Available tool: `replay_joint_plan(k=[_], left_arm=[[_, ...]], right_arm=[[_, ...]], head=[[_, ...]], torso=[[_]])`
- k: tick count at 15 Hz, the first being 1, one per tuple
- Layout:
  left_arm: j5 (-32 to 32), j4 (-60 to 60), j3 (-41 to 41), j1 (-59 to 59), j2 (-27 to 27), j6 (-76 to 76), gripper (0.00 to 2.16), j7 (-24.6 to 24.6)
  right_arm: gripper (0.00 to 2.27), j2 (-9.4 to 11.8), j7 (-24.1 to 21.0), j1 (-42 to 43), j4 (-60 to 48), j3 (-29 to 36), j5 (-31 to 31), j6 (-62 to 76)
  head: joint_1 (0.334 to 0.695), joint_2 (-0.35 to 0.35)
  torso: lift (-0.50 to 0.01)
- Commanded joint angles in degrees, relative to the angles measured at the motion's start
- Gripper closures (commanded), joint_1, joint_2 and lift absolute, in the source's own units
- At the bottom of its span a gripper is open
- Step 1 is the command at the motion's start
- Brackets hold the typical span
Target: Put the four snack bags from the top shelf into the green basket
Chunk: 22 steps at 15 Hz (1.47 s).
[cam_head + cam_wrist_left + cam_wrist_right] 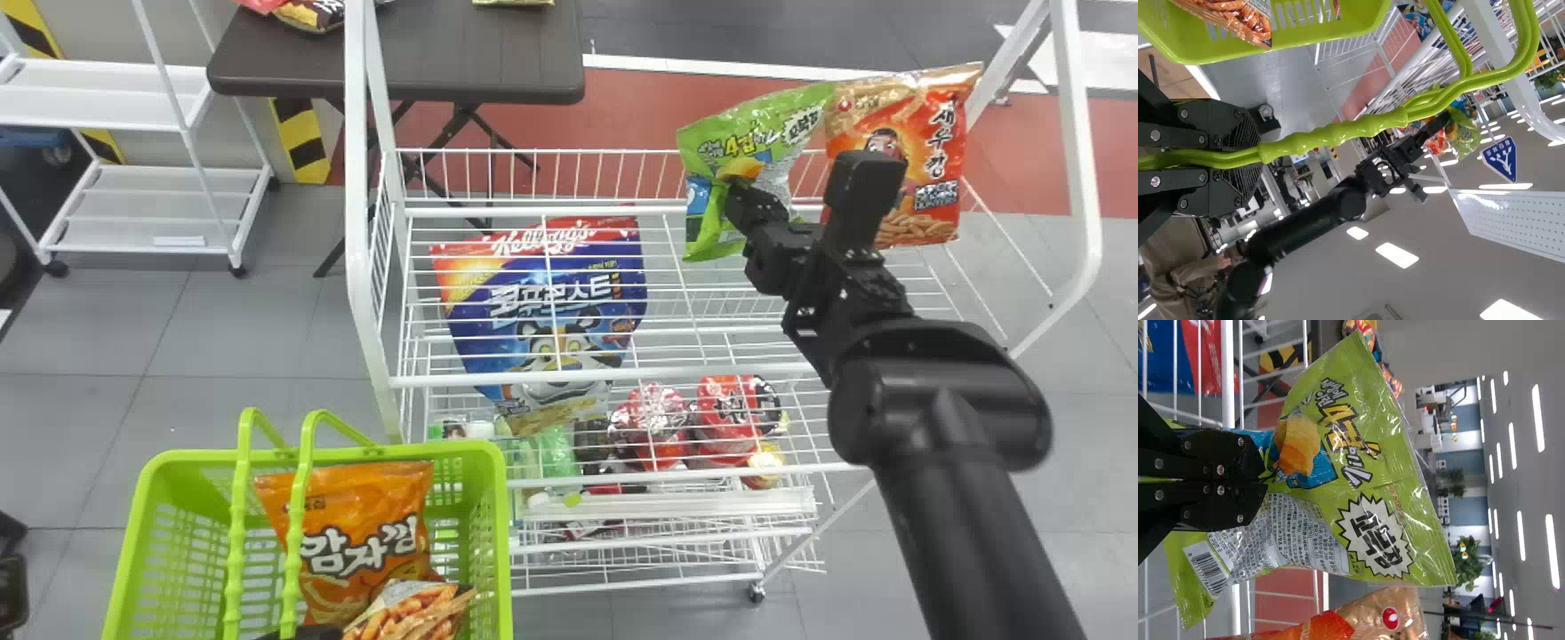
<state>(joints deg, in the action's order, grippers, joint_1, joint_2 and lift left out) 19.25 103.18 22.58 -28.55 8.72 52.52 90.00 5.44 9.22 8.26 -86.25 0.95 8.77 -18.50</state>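
Over the top shelf's far side, my right gripper [740, 188] is shut on the green snack bag [717, 142]. The right wrist view has the gripper [1263, 480] pinching that bag [1358, 453] near its middle. Just right of it stands the red-orange snack bag [933, 133]. A blue cereal bag [551, 311] leans at the shelf's left part. In the green basket [498, 533] lie an orange bag [364, 533] and another snack bag [413, 613]. My left gripper [307, 633] stays at the basket; in the left wrist view the gripper [1248, 158] is shut on the handles [1338, 132].
White wire bars and posts [360, 222] frame the top shelf. Cups and bottles [658, 427] sit on the shelf below. A dark table [480, 53] stands behind, and a white cart [142, 196] is at the back left.
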Motion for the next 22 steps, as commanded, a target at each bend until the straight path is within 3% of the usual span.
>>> replay_joint_plan(k=[1,6,10,13,15,22], left_arm=[[0.0,0.0,0.0,0.1,0.0,0.0,2.15,0.6],[-0.1,0.1,-0.3,0.7,0.0,0.2,2.14,0.6],[-0.4,0.1,-0.8,1.1,0.1,0.5,2.15,0.6],[-0.4,0.3,-1.0,1.4,0.1,1.1,2.15,0.6],[-0.4,0.3,-1.2,1.5,0.1,1.1,2.15,0.6],[-0.3,1.4,-2.5,1.5,0.0,2.3,2.15,0.6]], right_arm=[[2.26,0.0,0.5,-9.0,-16.1,-0.3,2.7,-8.2],[2.26,0.3,6.9,-27.9,-37.5,-2.3,8.3,-18.9],[2.26,0.9,11.6,-37.8,-44.8,-5.3,13.9,-25.6],[2.26,1.2,13.8,-38.1,-45.0,-7.8,17.3,-35.8],[2.26,1.6,14.2,-37.4,-43.9,-10.4,19.6,-37.2],[2.26,1.1,15.4,-25.8,-20.4,-18.8,24.5,-28.0]], head=[[0.695,-0.055],[0.695,0.027],[0.695,0.176],[0.695,0.256],[0.695,0.349],[0.695,0.35]], torso=[[0.0],[0.0],[0.0],[0.0],[0.0],[0.0]])
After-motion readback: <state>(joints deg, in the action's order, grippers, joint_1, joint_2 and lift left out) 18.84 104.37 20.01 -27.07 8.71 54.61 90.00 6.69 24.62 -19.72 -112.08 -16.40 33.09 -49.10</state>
